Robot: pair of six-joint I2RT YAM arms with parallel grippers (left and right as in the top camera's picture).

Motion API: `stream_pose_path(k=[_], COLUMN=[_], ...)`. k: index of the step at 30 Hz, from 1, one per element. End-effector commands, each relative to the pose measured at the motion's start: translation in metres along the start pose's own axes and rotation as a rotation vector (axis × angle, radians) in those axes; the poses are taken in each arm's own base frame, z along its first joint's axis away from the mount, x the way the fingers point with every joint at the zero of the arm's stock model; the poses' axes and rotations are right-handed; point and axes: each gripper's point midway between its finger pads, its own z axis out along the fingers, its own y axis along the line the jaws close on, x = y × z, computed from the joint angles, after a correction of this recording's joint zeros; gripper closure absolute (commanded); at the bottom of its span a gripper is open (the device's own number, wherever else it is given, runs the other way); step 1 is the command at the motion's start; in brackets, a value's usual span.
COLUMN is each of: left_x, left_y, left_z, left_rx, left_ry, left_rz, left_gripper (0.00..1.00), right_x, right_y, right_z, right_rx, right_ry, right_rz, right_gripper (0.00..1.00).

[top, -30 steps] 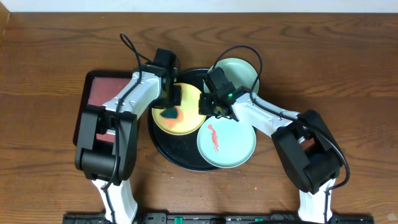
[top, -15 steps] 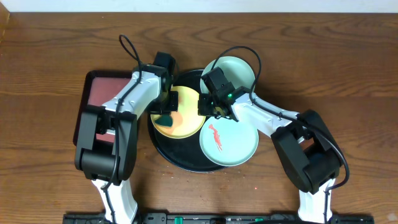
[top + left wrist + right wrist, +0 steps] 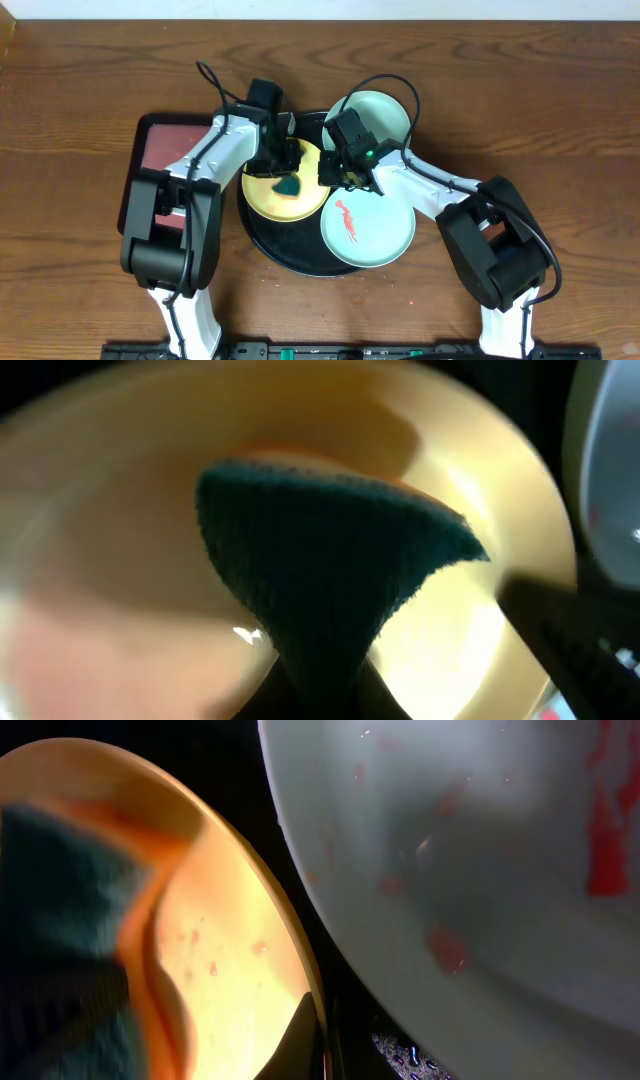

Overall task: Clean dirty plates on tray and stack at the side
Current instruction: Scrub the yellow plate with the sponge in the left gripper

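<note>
The pale yellow plate (image 3: 285,188) lies on the left of the black tray (image 3: 290,250). My left gripper (image 3: 283,168) is shut on a dark teal cloth (image 3: 288,186) and presses it on the yellow plate; the cloth (image 3: 320,570) fills the left wrist view over the plate (image 3: 120,560). My right gripper (image 3: 333,168) is shut on the yellow plate's right rim (image 3: 290,945). A mint-blue plate (image 3: 367,228) with a red smear lies at the tray's right front and shows in the right wrist view (image 3: 480,860). A second mint-blue plate (image 3: 385,117) sits at the back right.
A dark-red rectangular tray (image 3: 160,150) lies on the wooden table left of the black tray, under my left arm. Both arms cross over the black tray's back half.
My left gripper has swept the teal cloth from the yellow plate's left side toward its middle right. An orange smear on the plate looks fainter. The right gripper has stayed put.
</note>
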Motion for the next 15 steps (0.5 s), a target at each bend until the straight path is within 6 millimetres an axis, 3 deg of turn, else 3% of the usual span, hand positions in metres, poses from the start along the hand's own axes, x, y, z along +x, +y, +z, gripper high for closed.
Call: stream_pose_path(k=[1,5,15], left_x=[-0.008,-0.008,0.034], left_y=[0.04,0.066,0.067], left_z=[0.002,-0.006,-0.008], left_rx=[-0.224,-0.381,-0.38], left_ry=[-0.052,-0.075,0.099], left_rz=[-0.048,-0.081,-0.096], left_gripper=[0.93,0.92,0.93], right_x=[0.002,0.001,0.001], right_y=[-0.005,-0.005,-0.005], right_z=[0.007,0.007,0.007], right_rx=[0.017,0.017,0.017], right_ry=[0.012,0.011,0.011], right_rz=[0.003,0.003,0.003], right_gripper=[0.99,0.99,0.99])
